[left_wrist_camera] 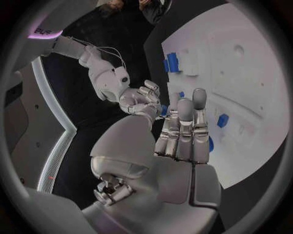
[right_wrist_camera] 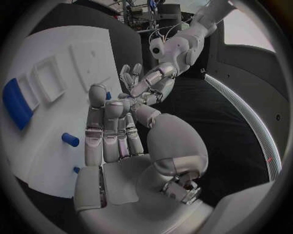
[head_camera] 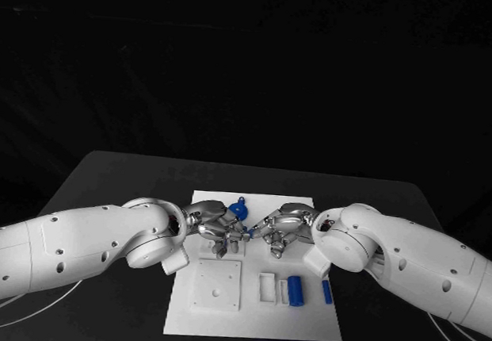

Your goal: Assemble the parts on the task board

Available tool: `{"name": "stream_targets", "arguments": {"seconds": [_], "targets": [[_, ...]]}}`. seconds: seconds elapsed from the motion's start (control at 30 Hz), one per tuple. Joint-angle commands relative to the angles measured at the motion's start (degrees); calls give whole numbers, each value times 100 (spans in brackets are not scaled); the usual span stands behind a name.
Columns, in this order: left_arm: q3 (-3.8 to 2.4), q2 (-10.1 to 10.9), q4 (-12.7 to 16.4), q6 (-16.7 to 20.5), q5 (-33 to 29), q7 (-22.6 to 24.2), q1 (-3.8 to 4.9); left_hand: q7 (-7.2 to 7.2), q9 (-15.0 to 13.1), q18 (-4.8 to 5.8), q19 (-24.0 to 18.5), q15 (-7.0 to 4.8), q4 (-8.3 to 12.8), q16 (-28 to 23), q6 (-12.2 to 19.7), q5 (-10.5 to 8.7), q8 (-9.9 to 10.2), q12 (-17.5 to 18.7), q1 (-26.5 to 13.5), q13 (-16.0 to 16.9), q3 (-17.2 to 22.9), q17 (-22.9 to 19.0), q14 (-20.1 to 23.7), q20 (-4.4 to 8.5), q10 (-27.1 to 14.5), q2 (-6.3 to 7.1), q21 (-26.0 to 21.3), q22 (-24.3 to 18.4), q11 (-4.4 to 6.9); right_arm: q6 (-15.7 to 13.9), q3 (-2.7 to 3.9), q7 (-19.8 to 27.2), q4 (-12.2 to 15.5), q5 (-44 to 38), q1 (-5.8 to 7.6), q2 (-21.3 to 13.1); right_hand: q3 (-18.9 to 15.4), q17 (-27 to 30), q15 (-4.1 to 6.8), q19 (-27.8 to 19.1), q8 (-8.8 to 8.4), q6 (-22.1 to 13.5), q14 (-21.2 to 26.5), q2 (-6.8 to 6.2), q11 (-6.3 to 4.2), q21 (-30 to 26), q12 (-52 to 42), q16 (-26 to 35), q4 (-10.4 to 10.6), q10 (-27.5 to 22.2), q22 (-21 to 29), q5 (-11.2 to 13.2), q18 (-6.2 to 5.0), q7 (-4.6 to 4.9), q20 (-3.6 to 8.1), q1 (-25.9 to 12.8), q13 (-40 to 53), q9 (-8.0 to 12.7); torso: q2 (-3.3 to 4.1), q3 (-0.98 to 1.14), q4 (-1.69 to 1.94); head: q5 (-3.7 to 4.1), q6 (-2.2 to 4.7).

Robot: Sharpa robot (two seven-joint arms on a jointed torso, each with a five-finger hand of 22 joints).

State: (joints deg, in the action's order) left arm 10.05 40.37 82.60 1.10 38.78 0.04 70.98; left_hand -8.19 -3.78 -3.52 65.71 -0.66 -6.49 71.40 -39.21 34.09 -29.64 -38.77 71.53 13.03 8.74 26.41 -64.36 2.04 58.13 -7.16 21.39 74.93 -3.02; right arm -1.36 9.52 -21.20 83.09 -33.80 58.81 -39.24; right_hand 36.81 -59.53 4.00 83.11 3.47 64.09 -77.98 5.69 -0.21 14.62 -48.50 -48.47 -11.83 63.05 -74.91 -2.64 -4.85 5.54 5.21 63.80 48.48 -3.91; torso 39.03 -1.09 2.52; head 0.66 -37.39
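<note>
The white task board [head_camera: 252,314] lies mid-table. Both hands meet fingertip to fingertip over its far half: my left hand [head_camera: 217,225] [left_wrist_camera: 183,131] and my right hand [head_camera: 282,227] [right_wrist_camera: 113,129]. A small blue part [head_camera: 249,233] [left_wrist_camera: 163,110] sits between them, pinched between the right thumb and a finger. The left hand's fingertips reach the same spot; they are still part open. A blue knob-shaped part [head_camera: 238,210] stands on the board just beyond the left hand. A blue cylinder [head_camera: 295,290] [right_wrist_camera: 16,102] lies near the board's right side, with a thin blue piece [head_camera: 327,292] beside it.
A square white plate [head_camera: 216,283] with holes lies on the board's near left. White rectangular frames [head_camera: 269,290] sit next to the cylinder. Small blue pegs [right_wrist_camera: 70,140] stand in the board near the right hand. Both white forearms flank the board.
</note>
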Motion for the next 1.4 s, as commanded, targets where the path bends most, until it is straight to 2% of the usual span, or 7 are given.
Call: {"name": "stream_targets", "arguments": {"seconds": [0.03,0.33,0.5,0.63,0.87,1.07,1.4], "targets": [[-38,-68,69,86,-343,265,25,-9,9,-98,-22,15,-39,21,14,-28,80,37,-35,-5,-17,-10,30,-32,-36,67,27,82,-14,295,-27,124,102,78,-27,80,53,9,-11,-39,18,-10,46,-33,-8,24,-5,32,-6,-19,-129,-11,-87,-5,-3,-4,-21,-11,0,0,0,4,10],[-37,-27,56,88,-334,194,25,-33,7,-103,-12,22,-28,20,42,-144,177,39,-31,-4,-201,-13,39,-41,-50,198,13,74,-21,257,-31,124,81,73,-27,61,131,6,-6,-33,21,27,38,-52,-14,87,-38,17,-29,-14,-142,-11,-85,-14,2,-9,-58,-13,1,1,1,7,15],[-37,0,42,79,-155,112,25,3,-1,-100,-7,17,-52,18,-55,-185,104,36,-32,-2,-290,-13,41,-38,-47,229,5,72,-9,234,-32,138,74,69,-27,46,158,-2,0,-27,20,55,24,-58,-21,135,-53,0,-46,-4,-148,-11,-83,-23,7,-11,-74,-15,2,1,2,9,12],[-37,6,27,72,17,66,25,42,-38,-91,2,7,-71,15,-66,-187,-143,31,12,4,-413,-11,40,-30,-48,241,-10,70,2,241,-32,143,75,71,-27,39,184,-4,3,-27,18,71,18,-61,-24,166,-59,-6,-59,3,-152,-11,-79,-24,11,-24,-92,-14,2,-1,0,4,6],[-36,10,3,24,247,-3,24,108,-452,-72,17,-12,-133,35,279,-173,-1082,-157,15,97,-600,-3,48,-15,-140,253,-30,75,22,241,-32,149,77,85,-28,32,188,-4,4,-28,21,81,19,-62,-25,177,-64,-6,-63,5,-153,-11,-79,-28,12,-27,-96,-15,2,-1,2,13,2],[-34,19,-11,46,358,-22,24,120,-578,-71,9,-12,-152,64,385,131,-1309,-266,64,119,-511,-3,74,-11,-214,333,-16,89,33,244,-32,152,75,103,-28,28,197,-4,6,-29,20,92,17,-63,-28,185,-68,-7,-70,7,-152,-11,-78,-31,14,-30,-105,-16,4,-2,3,15,-7],[-32,33,-22,12,501,-84,23,90,-573,-77,-21,18,-281,67,471,84,-1311,-291,-16,109,-555,-5,136,-37,-273,444,-36,73,4,239,-32,150,67,120,-28,20,211,-8,9,-29,19,102,11,-63,-30,210,-76,-14,-80,13,-154,-11,-75,-34,17,-38,-119,-16,1,-1,5,19,-22]]}}
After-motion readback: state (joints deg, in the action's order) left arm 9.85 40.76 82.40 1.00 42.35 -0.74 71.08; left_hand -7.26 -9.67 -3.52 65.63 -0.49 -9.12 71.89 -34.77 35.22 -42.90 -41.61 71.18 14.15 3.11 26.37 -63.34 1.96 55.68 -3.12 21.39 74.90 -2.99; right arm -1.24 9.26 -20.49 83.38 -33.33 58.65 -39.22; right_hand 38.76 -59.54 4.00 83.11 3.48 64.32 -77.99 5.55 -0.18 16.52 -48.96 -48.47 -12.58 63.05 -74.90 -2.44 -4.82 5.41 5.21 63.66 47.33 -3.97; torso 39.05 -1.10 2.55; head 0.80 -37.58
